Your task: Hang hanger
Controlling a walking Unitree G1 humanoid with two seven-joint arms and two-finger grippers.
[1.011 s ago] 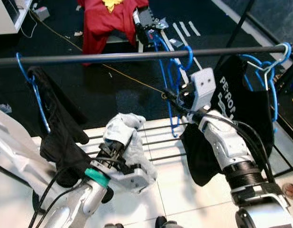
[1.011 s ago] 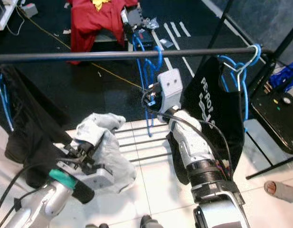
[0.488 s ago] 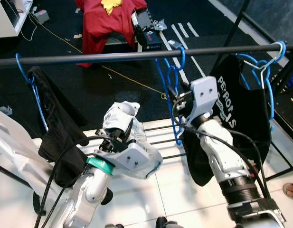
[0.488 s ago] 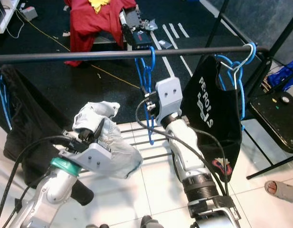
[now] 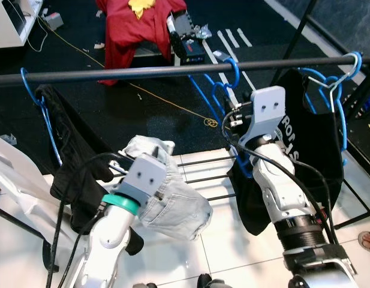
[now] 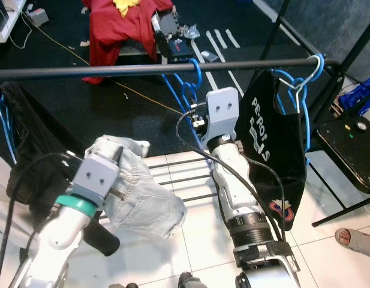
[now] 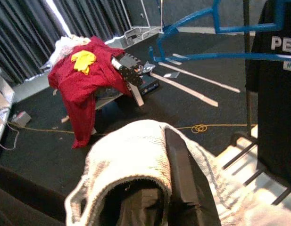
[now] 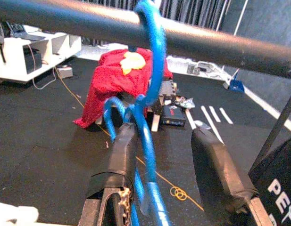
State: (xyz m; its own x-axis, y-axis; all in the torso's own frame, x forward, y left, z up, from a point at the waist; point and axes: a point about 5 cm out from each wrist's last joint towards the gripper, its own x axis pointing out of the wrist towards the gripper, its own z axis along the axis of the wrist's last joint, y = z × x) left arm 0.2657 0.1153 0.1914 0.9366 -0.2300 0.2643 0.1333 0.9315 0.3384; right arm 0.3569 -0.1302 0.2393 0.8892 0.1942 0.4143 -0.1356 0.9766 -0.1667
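The dark rail (image 5: 143, 72) crosses in front of me from side to side, with a black garment (image 5: 68, 156) on a blue hanger at my left end and a black printed T-shirt (image 5: 310, 138) on another at my right. Between them, my blue hanger (image 8: 147, 99) now has its hook over the rail; half a second ago it sat the same, and a second ago my right arm was lower and farther left. Its long axis runs downward from the rail, hook uppermost. My right claw (image 8: 176, 174) stands open, one finger (image 8: 117, 160) touching the hanger's neck, the other well clear. My left claw (image 7: 176, 174) has swung higher and turned since then, and stays wrapped in the pale jeans (image 5: 173, 201); whether it grips them I cannot tell.
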